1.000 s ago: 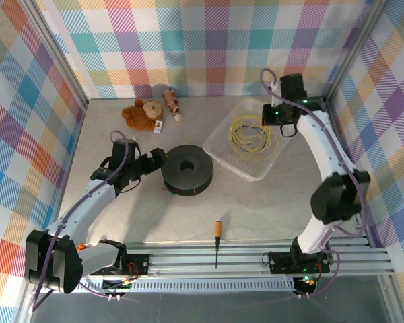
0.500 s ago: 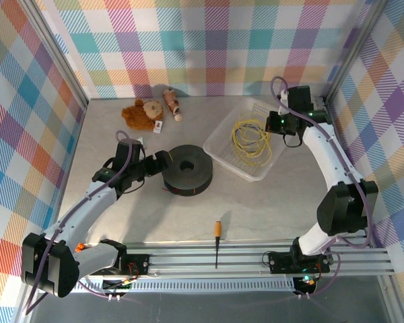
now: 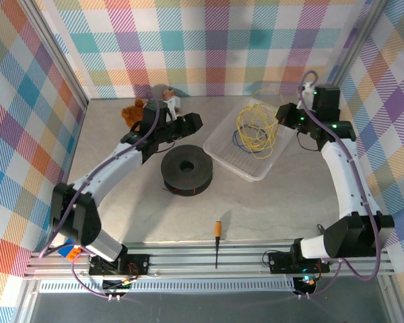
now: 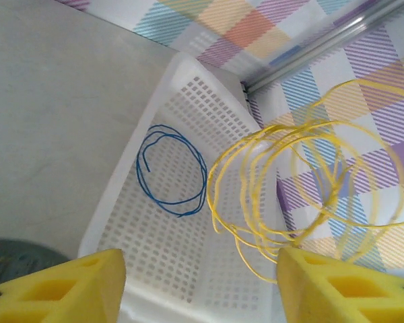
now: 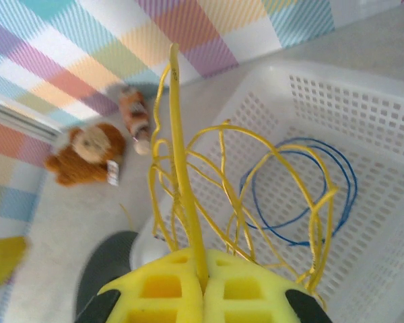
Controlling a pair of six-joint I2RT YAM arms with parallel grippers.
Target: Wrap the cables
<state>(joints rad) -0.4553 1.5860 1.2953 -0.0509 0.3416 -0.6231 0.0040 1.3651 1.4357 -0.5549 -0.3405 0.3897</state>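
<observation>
Swung up from the roll point(image 3: 186, 169), the left tool point(image 3: 192, 122) now sits at the basket's point(image 3: 229, 163) 9 o'clock; the right tool point(image 3: 287, 117) has raised the cables point(image 3: 256, 129) above it. Left wrist: left tool point(image 4: 200, 276) spread, cables point(image 4: 256, 195) at 3 o'clock of a blue wire point(image 4: 173, 169). Right wrist: right tool point(image 5: 203, 286) pinching the cables point(image 5: 185, 168), pads pressed together.

Several yellow cables point(image 5: 187, 175), one blue wire point(image 4: 172, 171), one basket point(image 3: 239, 165), one roll point(image 3: 186, 169), one screwdriver point(image 3: 217, 242)
</observation>
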